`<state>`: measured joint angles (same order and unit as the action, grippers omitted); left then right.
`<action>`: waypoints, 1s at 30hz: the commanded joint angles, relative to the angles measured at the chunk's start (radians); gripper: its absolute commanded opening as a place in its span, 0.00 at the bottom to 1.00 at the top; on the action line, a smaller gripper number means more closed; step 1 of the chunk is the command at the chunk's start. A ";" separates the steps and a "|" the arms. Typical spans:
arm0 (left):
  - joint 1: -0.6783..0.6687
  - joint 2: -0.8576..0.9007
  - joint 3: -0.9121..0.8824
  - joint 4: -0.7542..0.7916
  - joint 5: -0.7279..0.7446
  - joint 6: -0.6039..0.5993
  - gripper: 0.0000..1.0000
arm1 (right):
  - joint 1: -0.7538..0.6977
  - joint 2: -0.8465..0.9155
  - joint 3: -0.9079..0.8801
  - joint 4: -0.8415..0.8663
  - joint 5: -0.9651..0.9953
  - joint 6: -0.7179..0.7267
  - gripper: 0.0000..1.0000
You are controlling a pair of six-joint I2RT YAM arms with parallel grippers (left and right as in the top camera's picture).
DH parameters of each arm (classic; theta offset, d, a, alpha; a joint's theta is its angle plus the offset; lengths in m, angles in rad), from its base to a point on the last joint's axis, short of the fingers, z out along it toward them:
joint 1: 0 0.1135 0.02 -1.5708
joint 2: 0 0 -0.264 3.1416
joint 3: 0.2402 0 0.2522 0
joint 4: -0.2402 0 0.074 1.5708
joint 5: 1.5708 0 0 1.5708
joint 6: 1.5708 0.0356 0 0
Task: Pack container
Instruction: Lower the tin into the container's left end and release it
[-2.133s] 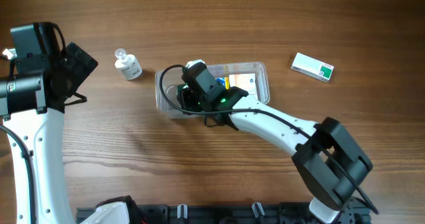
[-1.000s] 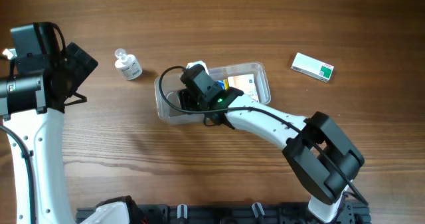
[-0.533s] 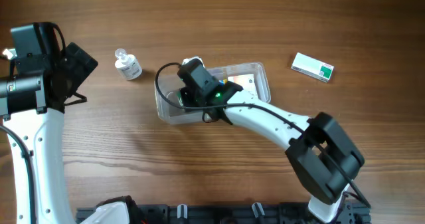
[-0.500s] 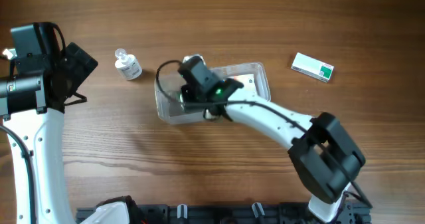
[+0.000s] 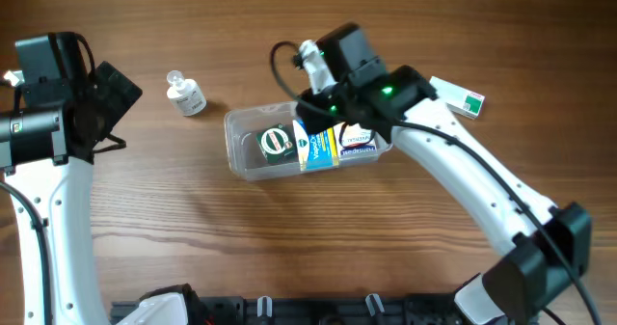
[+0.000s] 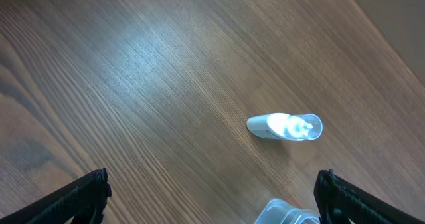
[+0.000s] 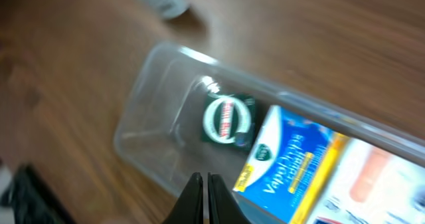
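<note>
Centrally on the wooden table (image 5: 145, 209): the container (image 5: 234, 147), clear and shallow, long side running left to right. Holds a square dark green box (image 5: 278, 142) with a pale ring on its top toward the left end. Holds just beside that, to the right, a blue and yellow box (image 5: 318, 144) lying slightly askew, and then a white carton (image 5: 359, 147) touching it at the right end. Close to the tub on the left, a small clear bottle (image 5: 185, 94) with a white label. Beyond the right end, toward the far side, a white box (image 5: 465, 99) with a green end, its left part hidden behind the right arm (image 5: 482, 190). Over the far long side of the tub, seen from overhead, the right gripper (image 7: 202, 179): claw pressed together, fingers flat against each other, pinching nothing visible. Hangs, in its wrist view, over one long wall with the dark green box just ahead of the tips. At the table's left, the left gripper (image 6: 211, 179): claw spread wide, above bare wood, with the bottle ahead of it.
</note>
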<state>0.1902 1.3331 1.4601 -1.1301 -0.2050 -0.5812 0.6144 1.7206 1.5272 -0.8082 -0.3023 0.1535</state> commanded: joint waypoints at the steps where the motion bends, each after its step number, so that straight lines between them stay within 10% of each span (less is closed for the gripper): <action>1: 0.005 -0.003 0.011 -0.001 -0.006 0.001 1.00 | 0.034 0.076 0.000 0.002 -0.100 -0.148 0.04; 30: 0.005 -0.003 0.011 -0.001 -0.006 0.001 1.00 | 0.119 0.401 0.000 0.171 0.040 -0.335 0.05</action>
<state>0.1902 1.3331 1.4601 -1.1301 -0.2050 -0.5812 0.7334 2.1002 1.5269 -0.6415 -0.3008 -0.1627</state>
